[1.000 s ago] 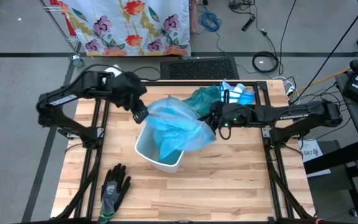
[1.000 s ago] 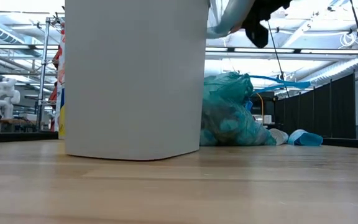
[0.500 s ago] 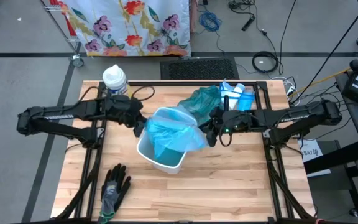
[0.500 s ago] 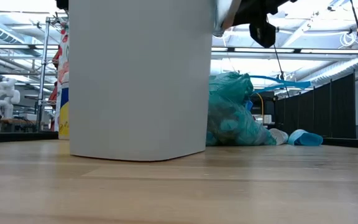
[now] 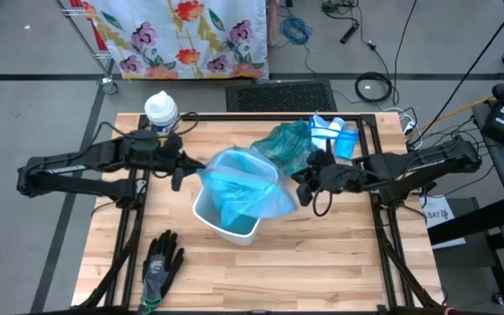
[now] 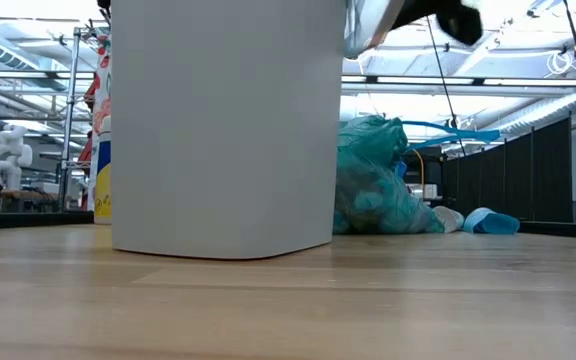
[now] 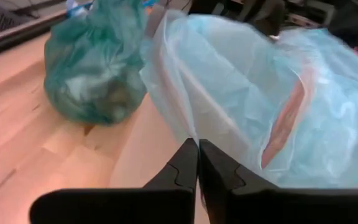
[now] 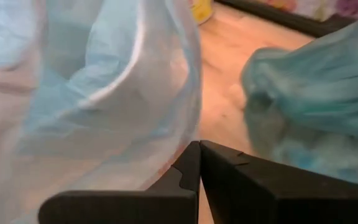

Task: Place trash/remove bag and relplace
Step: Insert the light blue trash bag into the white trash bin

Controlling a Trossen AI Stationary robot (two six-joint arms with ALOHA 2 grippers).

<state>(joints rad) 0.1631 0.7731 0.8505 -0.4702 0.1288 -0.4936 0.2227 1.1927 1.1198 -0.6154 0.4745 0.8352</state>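
Centrally, a white bin [image 5: 226, 219] stands on the wooden surface [image 5: 322, 262], lined with a light blue bag [image 5: 239, 179] whose loose upper edge billows above and over the rim. Left hand [image 5: 178, 171]: at the bag's left edge, fingers pressed together, the plastic pinched between them; in its wrist view the closed tips [image 7: 197, 163] point at the bag's side. Right hand [image 5: 306, 185]: at the bag's right edge, fingers pressed together; whether plastic is caught between them cannot be told. Tied teal bag [image 5: 283, 144]: full, resting behind the bin toward the far edge, near a blue pack [image 5: 338, 136]. White bottle [image 5: 161, 111]: at the far left corner. Black-and-grey glove [image 5: 160, 262]: near the front left edge. Bare wood lies open in front of the bin and along the right front quarter. Loose trash is not visible on the surface; lumps show dimly through the teal bag.
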